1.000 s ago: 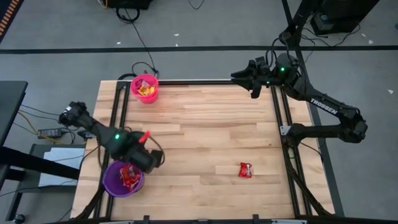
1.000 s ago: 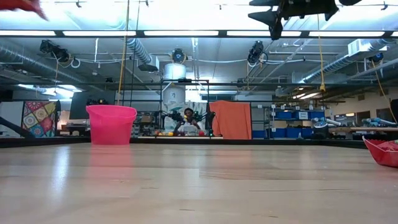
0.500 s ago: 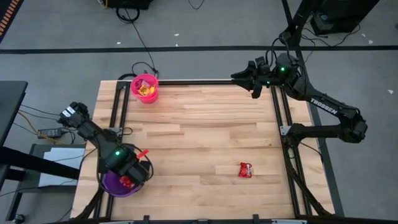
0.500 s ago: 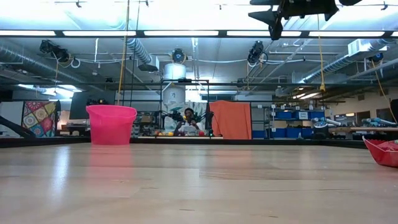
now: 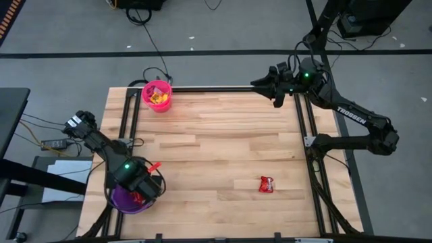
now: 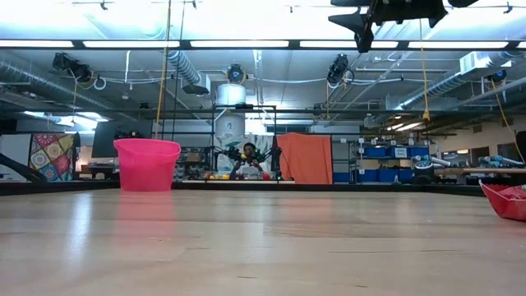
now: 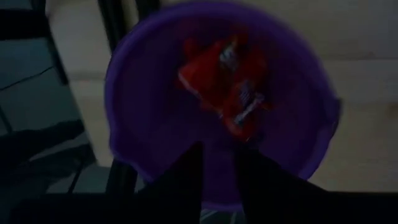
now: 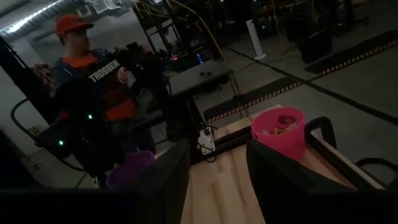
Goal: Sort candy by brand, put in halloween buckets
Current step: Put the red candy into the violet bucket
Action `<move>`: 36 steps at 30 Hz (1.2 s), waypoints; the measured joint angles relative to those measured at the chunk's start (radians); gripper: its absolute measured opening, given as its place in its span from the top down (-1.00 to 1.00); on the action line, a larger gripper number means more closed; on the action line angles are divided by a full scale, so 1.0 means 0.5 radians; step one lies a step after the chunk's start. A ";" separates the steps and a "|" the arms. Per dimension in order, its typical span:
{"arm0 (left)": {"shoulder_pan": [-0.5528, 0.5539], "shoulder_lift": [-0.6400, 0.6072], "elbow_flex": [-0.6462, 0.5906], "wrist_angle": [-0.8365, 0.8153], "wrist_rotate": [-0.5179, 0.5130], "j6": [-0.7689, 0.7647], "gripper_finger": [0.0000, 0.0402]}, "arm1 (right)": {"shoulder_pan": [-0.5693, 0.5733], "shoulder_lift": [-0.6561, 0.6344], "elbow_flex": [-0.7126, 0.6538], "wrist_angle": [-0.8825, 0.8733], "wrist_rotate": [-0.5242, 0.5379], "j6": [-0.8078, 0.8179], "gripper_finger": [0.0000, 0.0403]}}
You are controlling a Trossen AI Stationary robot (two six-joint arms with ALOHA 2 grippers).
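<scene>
My left gripper hangs over the purple bucket at the table's near left corner. Its fingers stand a little apart and nothing shows between them. Several shiny red candy packets lie in the purple bucket. The pink bucket stands at the far left and holds yellow candy. One red candy packet lies flat on the table, near right. My right gripper waits, open and raised, over the far edge.
Black frame rails run along the table's left, far and right sides. Bare wood lies between the buckets and the lone packet. A person stands beyond the table's left side in the right wrist view.
My left gripper has swung from just right of the purple bucket toward the table's near left, and now stands over the bucket. It is still moving. A red shape at the low view's top left has gone out of that view.
</scene>
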 joint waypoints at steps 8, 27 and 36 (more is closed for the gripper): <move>0.212 -0.101 0.217 -0.001 -0.889 0.184 0.50 | -0.082 -0.029 -0.001 -0.509 0.047 -0.145 0.15; 1.424 -0.127 0.672 1.012 -1.652 2.908 0.49 | 0.457 -0.432 -0.001 -2.559 0.956 0.415 0.15; 1.581 -0.127 0.567 1.425 -1.464 3.460 0.49 | 1.342 -0.412 -0.124 -2.412 1.386 1.675 0.15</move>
